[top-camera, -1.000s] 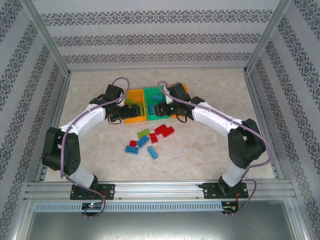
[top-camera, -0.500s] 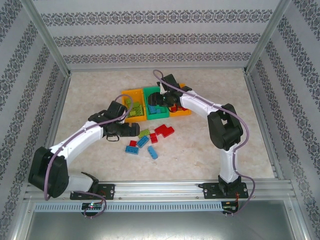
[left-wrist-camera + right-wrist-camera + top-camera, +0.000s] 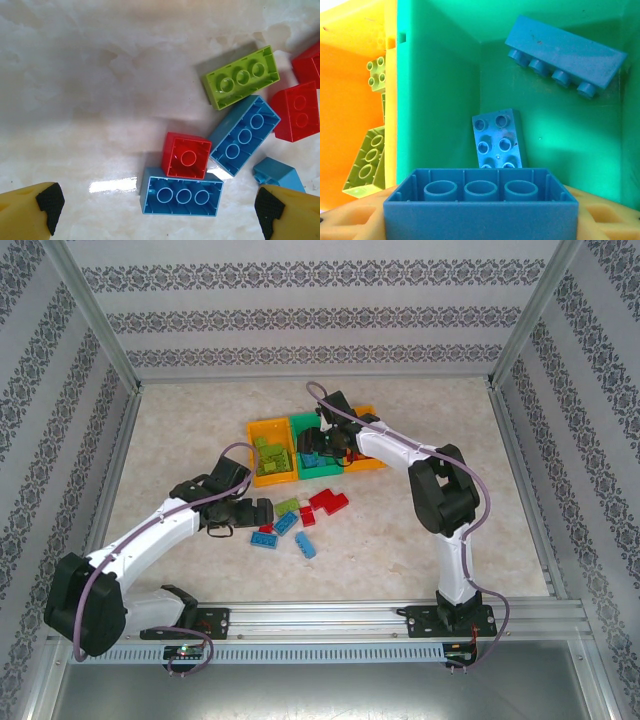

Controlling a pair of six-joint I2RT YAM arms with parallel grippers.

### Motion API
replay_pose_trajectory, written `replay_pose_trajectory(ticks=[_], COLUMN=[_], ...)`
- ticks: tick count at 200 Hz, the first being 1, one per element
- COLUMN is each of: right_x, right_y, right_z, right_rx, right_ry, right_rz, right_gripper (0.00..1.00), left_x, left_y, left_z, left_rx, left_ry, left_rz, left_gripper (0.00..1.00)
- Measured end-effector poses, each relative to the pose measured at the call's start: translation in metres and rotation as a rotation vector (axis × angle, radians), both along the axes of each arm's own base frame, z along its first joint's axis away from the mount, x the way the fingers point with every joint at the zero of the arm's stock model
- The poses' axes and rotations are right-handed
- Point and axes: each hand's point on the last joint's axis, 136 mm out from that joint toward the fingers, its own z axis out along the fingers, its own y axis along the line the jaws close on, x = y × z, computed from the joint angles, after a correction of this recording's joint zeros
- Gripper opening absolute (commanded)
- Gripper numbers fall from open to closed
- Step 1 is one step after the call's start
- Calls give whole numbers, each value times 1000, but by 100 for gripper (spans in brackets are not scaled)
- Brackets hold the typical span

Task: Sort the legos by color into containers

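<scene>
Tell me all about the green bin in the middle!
The green bin is a small open-top box of smooth, shiny plastic, standing upright with an orange bin tight against its left side. Inside, one blue brick lies flat with its studs showing, and a tilted brick leans by a wall. The right fingers hold a third brick, hollow side showing, at its near edge.

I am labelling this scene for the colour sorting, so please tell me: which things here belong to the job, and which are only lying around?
Of the job:
- loose legos on the table
- green bin
- left orange bin
- right orange bin
- blue brick, held by the right gripper
- left gripper, open

Only lying around:
- patterned walls
- metal frame
- cables
</scene>
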Motion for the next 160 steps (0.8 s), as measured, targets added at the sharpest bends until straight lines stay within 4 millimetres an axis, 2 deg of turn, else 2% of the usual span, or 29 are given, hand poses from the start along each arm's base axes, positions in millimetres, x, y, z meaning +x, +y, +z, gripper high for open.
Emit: replay_pose_trajectory(ticks=[160], right_x=[3], right_y=[1], right_z=[1], right_rx=[3], right_ry=[-2], right_rz=[-8], right_gripper=[71], left_x=[-8], left_y=[-7], left_z=[-4], left_rx=[7], left_ry=[15], left_rz=[14], left_gripper=[100])
